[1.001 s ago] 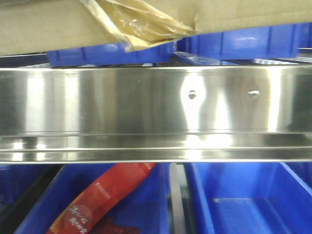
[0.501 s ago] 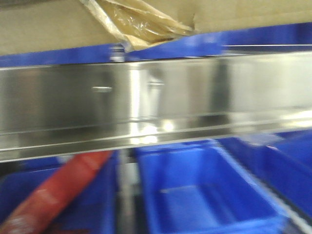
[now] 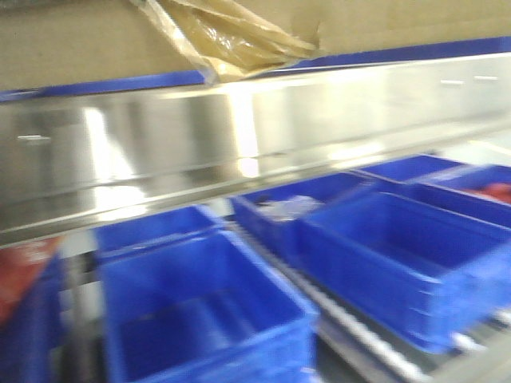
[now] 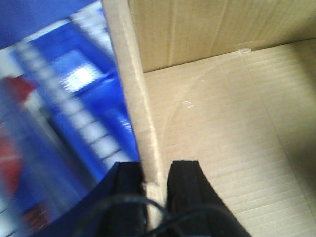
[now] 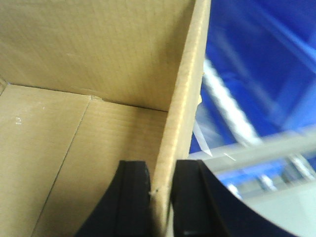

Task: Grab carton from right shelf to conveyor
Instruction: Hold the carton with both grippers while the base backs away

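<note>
The brown carton point(image 3: 72, 40) fills the top of the front view, a wrinkly yellowish tape strip point(image 3: 231, 36) hanging from its lower edge. Just below it runs the shelf's shiny steel rail point(image 3: 263, 132), tilted and blurred. In the left wrist view my left gripper point(image 4: 157, 173) is shut on the carton's left wall point(image 4: 136, 98), one black finger outside and one inside over the carton's floor point(image 4: 222, 138). My right gripper point(image 5: 162, 177) pinches the right wall point(image 5: 185, 94) the same way. The conveyor is out of view.
Several blue plastic bins point(image 3: 200, 311) sit on roller rails below the steel rail, another bin point(image 3: 399, 255) to the right. A red packet point(image 3: 20, 271) shows at the far left. Blue bins and rollers point(image 5: 237, 123) blur past outside the carton's right wall.
The steel rail and the bins have swept leftward and tilted in the front view, with motion blur. The carton stays fixed at the top of the frame. The red packet slid to the left edge.
</note>
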You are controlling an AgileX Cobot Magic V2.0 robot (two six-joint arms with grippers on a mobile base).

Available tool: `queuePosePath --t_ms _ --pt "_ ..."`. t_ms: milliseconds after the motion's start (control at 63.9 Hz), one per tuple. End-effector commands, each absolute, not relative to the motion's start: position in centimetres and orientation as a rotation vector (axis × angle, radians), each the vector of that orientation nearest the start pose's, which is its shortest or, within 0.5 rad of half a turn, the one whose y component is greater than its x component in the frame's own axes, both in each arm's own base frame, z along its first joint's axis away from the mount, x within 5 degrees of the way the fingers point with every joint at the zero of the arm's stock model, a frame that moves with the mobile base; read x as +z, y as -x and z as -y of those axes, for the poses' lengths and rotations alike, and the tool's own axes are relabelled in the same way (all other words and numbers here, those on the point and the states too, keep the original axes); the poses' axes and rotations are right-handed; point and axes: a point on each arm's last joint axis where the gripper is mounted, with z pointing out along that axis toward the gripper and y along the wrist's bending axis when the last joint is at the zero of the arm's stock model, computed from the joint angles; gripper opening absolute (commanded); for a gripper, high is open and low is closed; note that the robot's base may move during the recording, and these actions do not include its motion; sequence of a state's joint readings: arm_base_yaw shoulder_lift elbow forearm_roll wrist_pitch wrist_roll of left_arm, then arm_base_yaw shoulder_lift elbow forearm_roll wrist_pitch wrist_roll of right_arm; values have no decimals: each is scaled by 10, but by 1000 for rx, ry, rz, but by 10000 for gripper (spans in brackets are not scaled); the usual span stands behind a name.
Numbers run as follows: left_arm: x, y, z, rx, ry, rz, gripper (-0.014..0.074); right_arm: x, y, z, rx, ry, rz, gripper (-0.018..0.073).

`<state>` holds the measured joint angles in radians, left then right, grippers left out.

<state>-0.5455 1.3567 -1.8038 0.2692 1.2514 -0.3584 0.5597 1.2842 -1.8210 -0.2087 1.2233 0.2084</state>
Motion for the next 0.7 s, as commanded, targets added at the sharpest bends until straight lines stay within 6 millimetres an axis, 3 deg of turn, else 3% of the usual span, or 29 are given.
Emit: queuePosePath --t_ms 0,688 --pt "503 -220 114 -220 -200 -2197 -16 528 -195 -104 242 353 -2046 -70" --pt "503 -220 114 -220 -200 -2197 -16 528 -195 -104 242 353 -2046 -70"
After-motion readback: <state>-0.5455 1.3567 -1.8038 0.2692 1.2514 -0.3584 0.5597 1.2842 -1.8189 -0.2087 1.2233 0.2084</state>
